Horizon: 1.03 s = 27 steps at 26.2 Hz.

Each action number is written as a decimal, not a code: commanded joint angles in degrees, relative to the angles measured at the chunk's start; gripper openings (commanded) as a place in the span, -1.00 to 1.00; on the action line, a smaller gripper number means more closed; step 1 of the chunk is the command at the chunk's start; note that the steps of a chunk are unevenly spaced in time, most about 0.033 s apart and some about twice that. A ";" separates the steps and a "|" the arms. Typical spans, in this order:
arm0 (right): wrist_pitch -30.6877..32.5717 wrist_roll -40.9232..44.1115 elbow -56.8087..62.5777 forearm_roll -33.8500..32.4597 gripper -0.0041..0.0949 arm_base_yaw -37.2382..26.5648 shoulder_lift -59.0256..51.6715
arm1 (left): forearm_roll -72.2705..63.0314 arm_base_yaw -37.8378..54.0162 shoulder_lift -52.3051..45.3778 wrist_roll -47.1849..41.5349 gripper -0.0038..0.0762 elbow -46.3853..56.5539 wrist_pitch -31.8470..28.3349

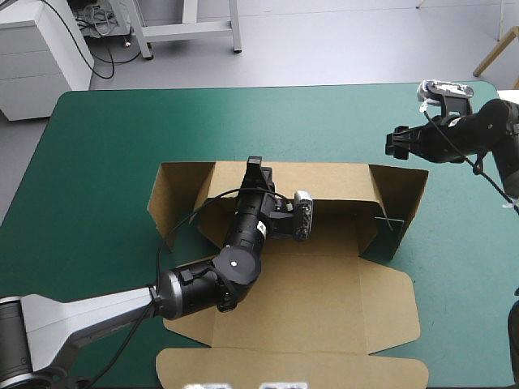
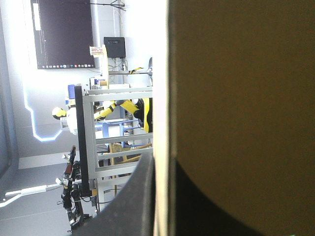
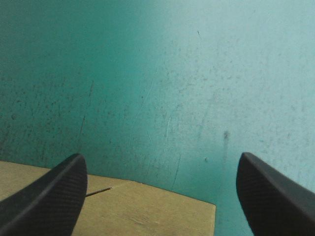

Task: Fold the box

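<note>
Left gripper [image 1: 254, 164] pinched the brown box's [image 1: 324, 300] raised far wall at mid-table, board edge between black fingers [image 2: 133, 196]; near flap partly cut off. Right gripper [image 3: 162, 164], spread, hovered over the scuffed teal-green cover [image 3: 197, 73] near the right edge.

Lab: white drawer cabinet [image 1: 36, 61], loose cables [image 1: 96, 23] on grey floor [image 1: 324, 40].

brown cardboard box [image 1: 324, 300] was plain brown all over, teal-green table cover [image 1: 105, 146] looked flecked with dark specks and pale scratches, curved black fin-shaped fingers [image 3: 49, 196] had fine dotted texture
</note>
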 commanded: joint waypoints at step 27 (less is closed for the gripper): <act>-1.20 -1.72 12.66 -0.81 0.60 -0.43 -11.17 | 1.64 -0.48 -2.37 -11.03 -0.93 -1.28 4.11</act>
